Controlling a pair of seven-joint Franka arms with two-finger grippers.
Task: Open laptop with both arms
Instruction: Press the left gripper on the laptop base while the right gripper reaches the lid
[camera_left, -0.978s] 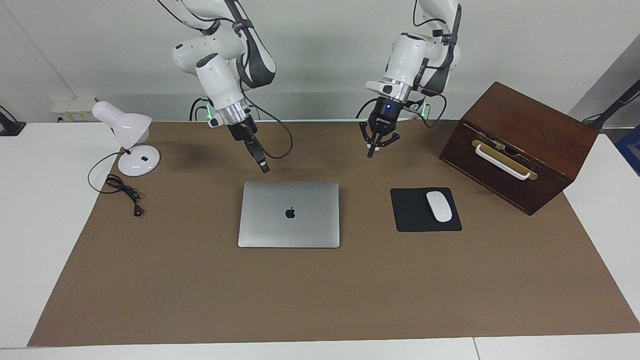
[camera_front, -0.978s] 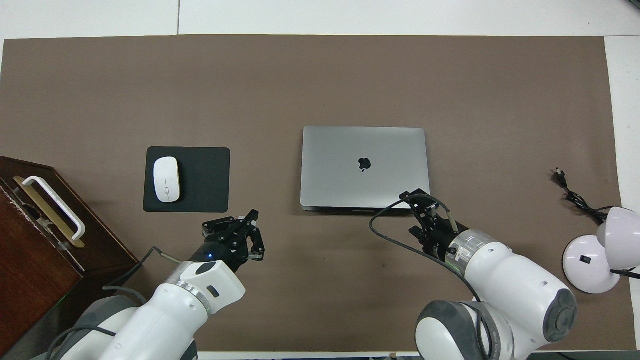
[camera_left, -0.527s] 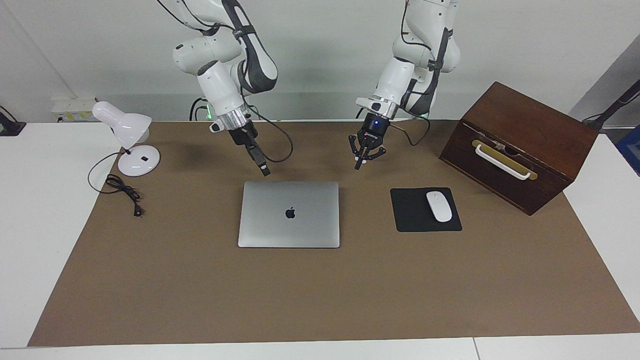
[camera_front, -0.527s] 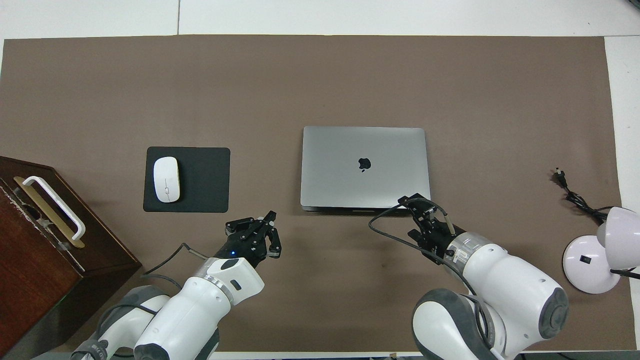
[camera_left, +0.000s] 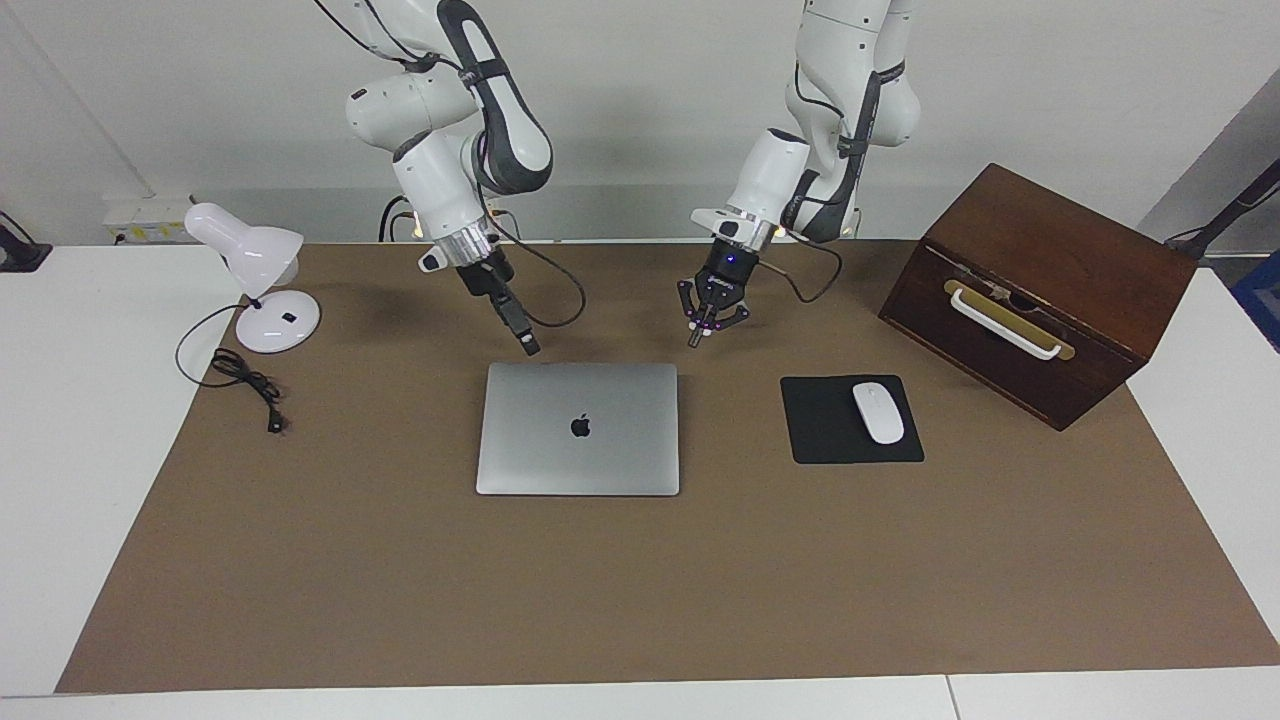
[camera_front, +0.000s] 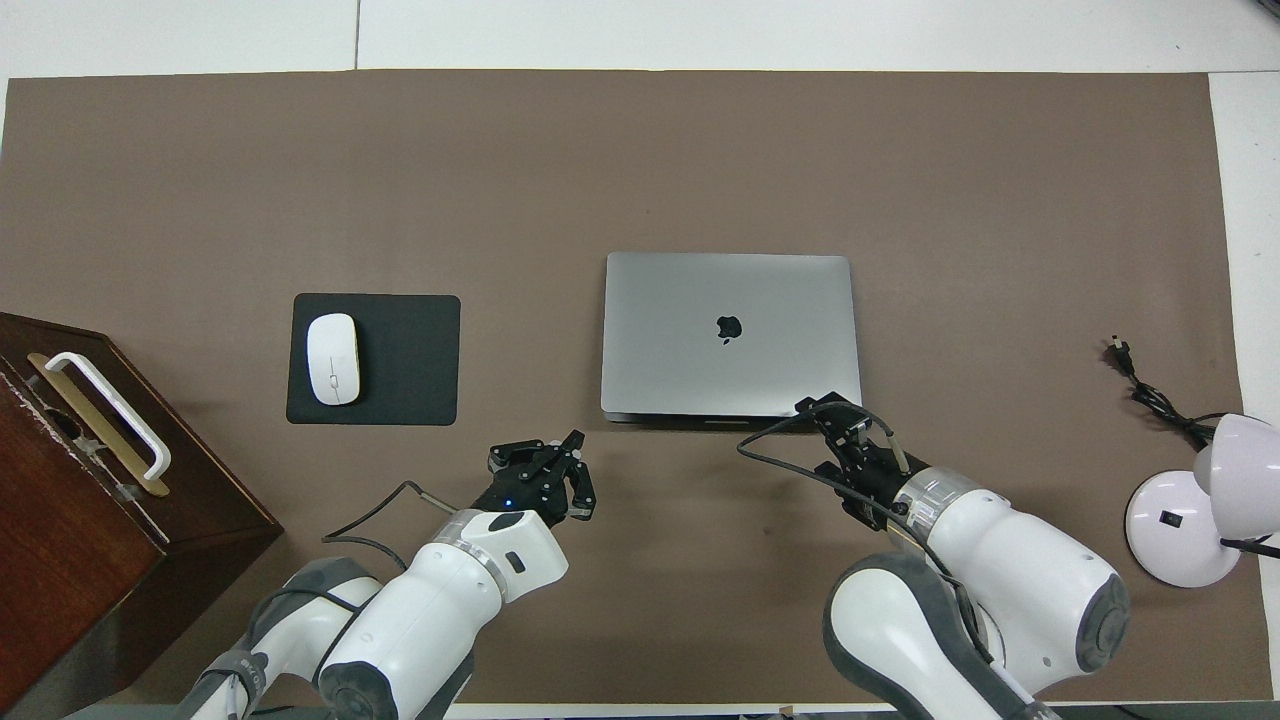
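thin silver-grey metal laptop (camera_left: 578, 428) lid down mid-mat | left gripper (camera_left: 696, 340) fingertips together, right gripper (camera_left: 530, 348) fingertips apart, over brown mat (camera_left: 640, 600) | dark wooden box (camera_left: 1040, 290) closed

table: white table (camera_left: 80, 420) | cover: brown paper mat (camera_left: 640, 590) | on mat: closed silver-grey laptop (camera_left: 578, 430), black mouse pad (camera_left: 830, 435), dark wooden box (camera_left: 1040, 290), white desk lamp (camera_left: 265, 290)

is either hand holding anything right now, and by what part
Nothing is held. The left hand hangs above the mat, and the right hand just above the closed laptop, at its edge nearest the robots.
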